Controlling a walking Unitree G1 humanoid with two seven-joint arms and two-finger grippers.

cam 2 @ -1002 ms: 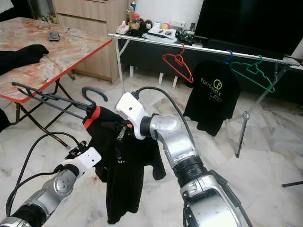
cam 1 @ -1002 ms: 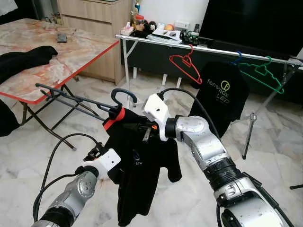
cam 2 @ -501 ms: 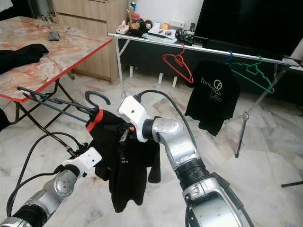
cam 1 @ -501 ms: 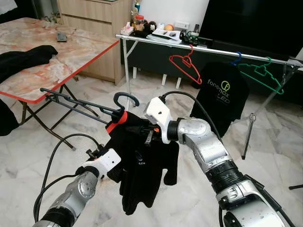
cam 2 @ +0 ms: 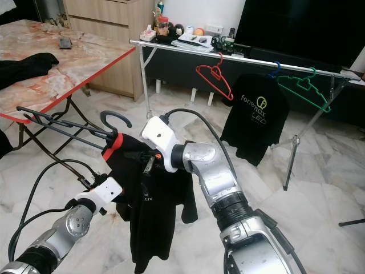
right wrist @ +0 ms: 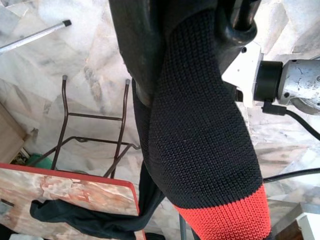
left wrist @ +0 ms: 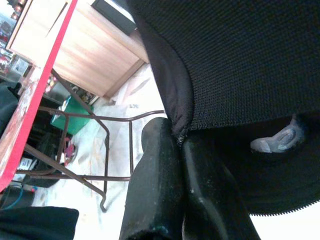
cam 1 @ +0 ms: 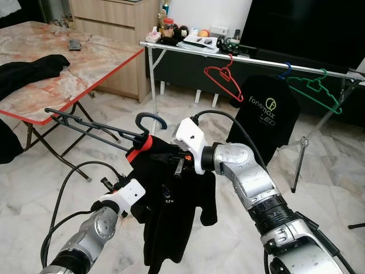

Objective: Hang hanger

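Marble-patterned, the folding table with the red edge (cam 1: 63, 80) is the largest thing, with a dark cloth (cam 1: 28, 71) lying near its left edge; beyond it stands the long silver clothes rail (cam 1: 251, 59), and on this rail hang an empty red plastic hanger (cam 1: 223, 80), a black printed T-shirt (cam 1: 268, 111) and an empty green plastic hanger (cam 1: 316, 91), with free bar between the red one and the rail's left end. Next in size is the black knitted shirt with a red collar band (cam 1: 171, 200), which hangs from the grippers, only partly on the dark hanger with a curved hook (cam 1: 147, 118), in the air in front of the robot, well apart from the rail. The right gripper (cam 1: 174, 158) is closed on the hanger under the cloth at the neck, and the left gripper (left wrist: 177, 165) pinches the shirt's edge near the sleeve between its two shut fingers. I judge the load is light, but the shirt is soft and will swing and slide when carried, so it is not a safe place to hold. The hanger is stiff and its hook is smooth, so the best hold is at the neck just under the hook, keeping the hook upright and free to go over the bar.
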